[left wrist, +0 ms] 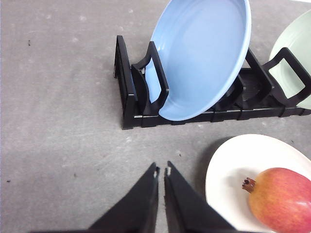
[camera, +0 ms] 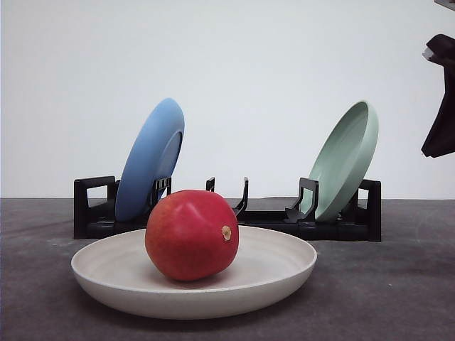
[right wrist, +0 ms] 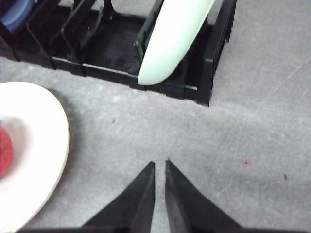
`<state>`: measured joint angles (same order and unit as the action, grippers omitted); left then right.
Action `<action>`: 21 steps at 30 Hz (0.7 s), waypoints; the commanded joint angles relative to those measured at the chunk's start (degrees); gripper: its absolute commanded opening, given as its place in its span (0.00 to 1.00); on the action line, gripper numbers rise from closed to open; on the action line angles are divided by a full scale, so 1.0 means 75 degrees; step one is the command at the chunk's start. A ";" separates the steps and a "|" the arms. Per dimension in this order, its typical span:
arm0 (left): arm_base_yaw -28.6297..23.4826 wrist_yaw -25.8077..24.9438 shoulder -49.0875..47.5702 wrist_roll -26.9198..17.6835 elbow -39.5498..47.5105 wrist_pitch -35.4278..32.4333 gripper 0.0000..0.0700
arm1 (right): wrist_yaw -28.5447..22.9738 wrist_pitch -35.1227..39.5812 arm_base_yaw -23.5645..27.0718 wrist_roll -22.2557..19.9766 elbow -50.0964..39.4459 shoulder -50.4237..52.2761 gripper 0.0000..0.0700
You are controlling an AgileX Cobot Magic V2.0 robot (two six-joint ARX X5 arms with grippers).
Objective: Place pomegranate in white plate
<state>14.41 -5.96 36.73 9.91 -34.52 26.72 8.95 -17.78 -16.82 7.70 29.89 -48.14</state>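
The red pomegranate (camera: 191, 234) lies in the middle of the white plate (camera: 284, 266) on the grey table, its tan stem nub facing right. In the left wrist view the pomegranate (left wrist: 282, 199) and the white plate (left wrist: 228, 170) sit to one side of my left gripper (left wrist: 161, 173), which is shut with nothing in it, above bare table. My right gripper (right wrist: 159, 165) is shut and empty too, over the table beside the white plate (right wrist: 43, 131); a sliver of the pomegranate (right wrist: 4, 150) shows there. Part of the right arm (camera: 441, 99) hangs high at the right edge.
A black dish rack (camera: 227, 213) stands behind the white plate. It holds a blue plate (camera: 149, 160) leaning at its left end and a pale green plate (camera: 347, 160) leaning at its right end. Grey table surface surrounds the plate and rack.
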 commanded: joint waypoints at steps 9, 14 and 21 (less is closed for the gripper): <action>-0.0034 -0.0010 -0.0099 -0.0246 0.0041 -0.0177 0.00 | 0.0004 0.0471 -0.0032 -0.0061 0.0029 -0.0052 0.04; -0.0398 -0.0012 -0.0881 -0.0775 0.0847 -0.0787 0.00 | 0.0003 0.0724 -0.0032 -0.0061 0.0029 -0.0052 0.04; -0.1371 -0.0010 -0.2401 -0.0772 0.2527 -0.1750 0.00 | 0.0003 0.0933 -0.0032 -0.0061 0.0029 -0.0052 0.04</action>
<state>4.52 -5.96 19.52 5.12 -16.52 14.98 8.97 -11.42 -16.82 7.70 29.87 -48.14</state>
